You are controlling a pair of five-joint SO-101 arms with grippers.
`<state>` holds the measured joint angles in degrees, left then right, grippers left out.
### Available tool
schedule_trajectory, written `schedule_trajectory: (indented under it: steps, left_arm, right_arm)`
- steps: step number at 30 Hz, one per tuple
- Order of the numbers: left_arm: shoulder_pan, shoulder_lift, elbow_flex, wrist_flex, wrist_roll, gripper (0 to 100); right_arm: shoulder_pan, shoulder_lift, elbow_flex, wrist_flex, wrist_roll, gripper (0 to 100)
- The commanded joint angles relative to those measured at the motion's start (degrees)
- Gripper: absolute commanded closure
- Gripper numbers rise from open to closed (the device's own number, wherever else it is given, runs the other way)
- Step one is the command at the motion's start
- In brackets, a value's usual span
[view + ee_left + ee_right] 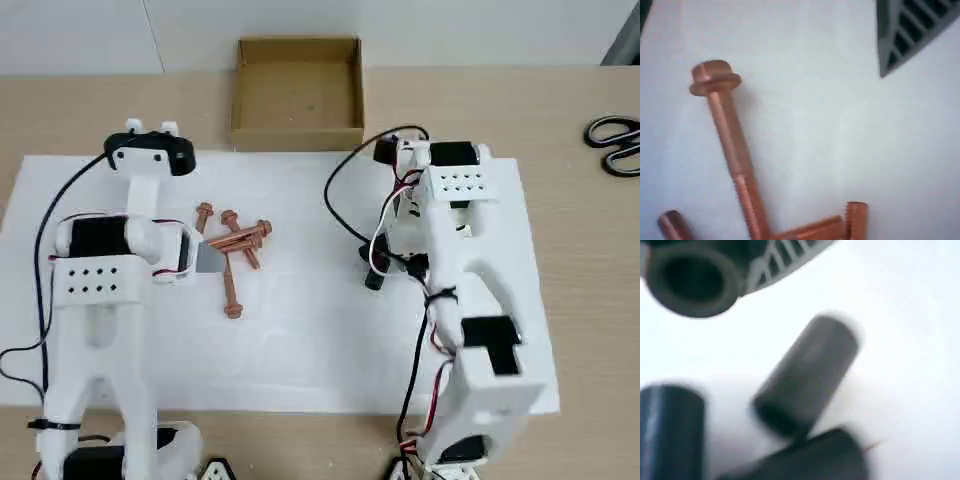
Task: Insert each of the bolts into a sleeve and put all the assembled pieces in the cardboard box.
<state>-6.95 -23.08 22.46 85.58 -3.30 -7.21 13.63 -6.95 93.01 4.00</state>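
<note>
Left gripper [205, 257] is hovering beside the bolts [238, 243], centre left; right gripper [378, 268] is hanging over the sleeves [807, 372], presumably for pairing. Neither grip state is discernible. Cardboard box [298, 135] is waiting, upper centre.

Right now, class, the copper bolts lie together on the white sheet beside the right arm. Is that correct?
Wrong arm: the high view shows the copper bolts beside the left arm, not the right. They do lie together on the white sheet.
</note>
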Motion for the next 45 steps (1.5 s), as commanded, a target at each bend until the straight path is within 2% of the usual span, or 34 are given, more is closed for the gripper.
schedule_trajectory:
  steps: [1, 6, 10, 16, 24, 37, 45]
  left_arm:
    - [2.02, 0.79, -5.76, 2.90, 0.35, 70]
    - [2.64, 11.78, -12.35, 3.52, -0.18, 70]
    - [-0.44, 23.65, -21.05, 3.08, -6.59, 70]
    - [-6.33, 40.26, -36.79, 5.63, -6.59, 70]
    - [-5.80, 55.03, -51.56, 5.80, -6.51, 70]
    - [-5.54, 71.91, -66.95, 5.98, -3.96, 70]
    - [-4.13, 76.75, -75.38, 10.99, -3.08, 89]
  right_arm:
    - [0.40, -7.25, -1.14, 0.57, 1.41, 99.5]
    - [0.40, -9.10, -0.88, 0.57, 1.32, 99.5]
    - [0.48, -9.27, -0.88, 0.75, 1.32, 99.5]
    - [0.48, -9.36, -0.88, 2.07, 1.32, 99.5]
    - [0.48, -9.36, -0.88, 1.89, 1.14, 99.5]
    - [0.22, -9.01, -0.79, 1.89, 1.05, 99.5]
    - [0.22, -9.01, -0.79, 1.89, 0.97, 99.5]
